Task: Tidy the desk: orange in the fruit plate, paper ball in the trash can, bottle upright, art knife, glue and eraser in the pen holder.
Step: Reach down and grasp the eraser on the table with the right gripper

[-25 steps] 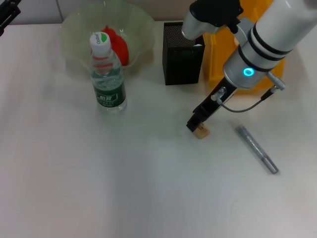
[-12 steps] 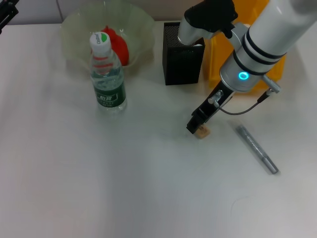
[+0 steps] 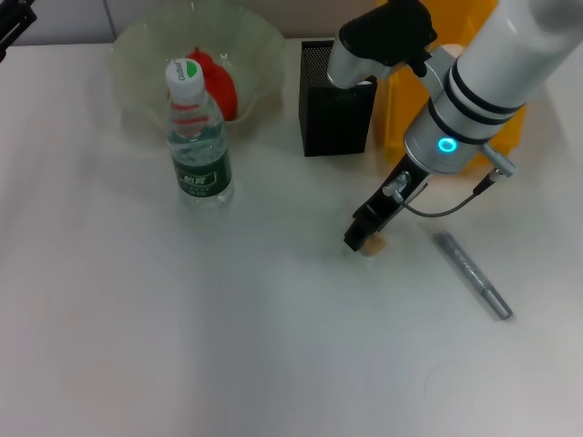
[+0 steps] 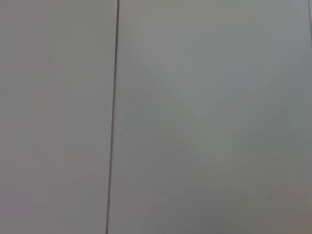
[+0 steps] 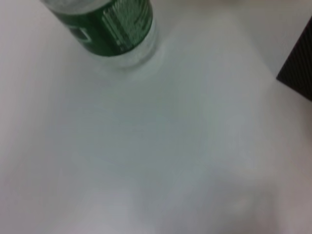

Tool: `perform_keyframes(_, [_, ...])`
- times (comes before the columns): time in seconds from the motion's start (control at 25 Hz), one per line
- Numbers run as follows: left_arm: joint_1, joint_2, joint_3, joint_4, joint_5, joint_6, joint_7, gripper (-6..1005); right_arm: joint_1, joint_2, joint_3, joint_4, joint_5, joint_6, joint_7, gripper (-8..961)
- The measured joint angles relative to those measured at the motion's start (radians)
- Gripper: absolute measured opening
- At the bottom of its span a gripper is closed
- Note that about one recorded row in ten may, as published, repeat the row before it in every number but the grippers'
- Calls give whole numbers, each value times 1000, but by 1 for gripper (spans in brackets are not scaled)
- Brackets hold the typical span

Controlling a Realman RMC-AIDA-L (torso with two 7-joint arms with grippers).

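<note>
My right gripper (image 3: pixel 362 239) is down at the desk (image 3: pixel 182 319), right against the tiny tan eraser (image 3: pixel 373 244), which peeks out at its right side. The grey glue stick (image 3: pixel 472 275) lies on the desk to the right of it. The black mesh pen holder (image 3: pixel 335 109) stands behind, beside the yellow trash can (image 3: pixel 401 109). The bottle (image 3: pixel 196 137) stands upright at the left; its base also shows in the right wrist view (image 5: pixel 107 24). A red object (image 3: pixel 219 82) lies in the green fruit plate (image 3: pixel 264 41). The art knife and paper ball are not visible.
My left gripper (image 3: pixel 14 23) is parked at the far left corner, off the desk. The right arm's body hangs over the pen holder and trash can. A corner of the pen holder (image 5: pixel 297 73) shows in the right wrist view.
The right arm's wrist has shifted slightly while the gripper stays at the eraser. The eraser has barely moved.
</note>
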Motion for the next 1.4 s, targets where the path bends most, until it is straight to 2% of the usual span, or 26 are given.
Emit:
perform_keyframes(0.12, [-4,-1,2,3,0,0,0,784,0,0,0,3,-1,0,0,474])
perform_keyframes(0.56, [-13,1,1,1,0,-5,7,784,0,0,0,4,-4,-5,0,346])
perform_keyframes(0.8, [-13,1,1,3,0,-5,10,784,-12,-4,13,-5,-3,-10,0,224])
perform_keyframes(0.92, [-13,1,-6,4,0,-6,11,784,-50,-10,50,-64,-1,-24,0,200])
perform_keyframes(1.2, [-13,1,-11,6,-3,-6,11,784,-187,-18,220,-303,0,-126,-8,121])
perform_keyframes(1.4, [-15,1,-11,8,-5,-8,11,784,-181,-21,203,-307,-8,-145,-9,44])
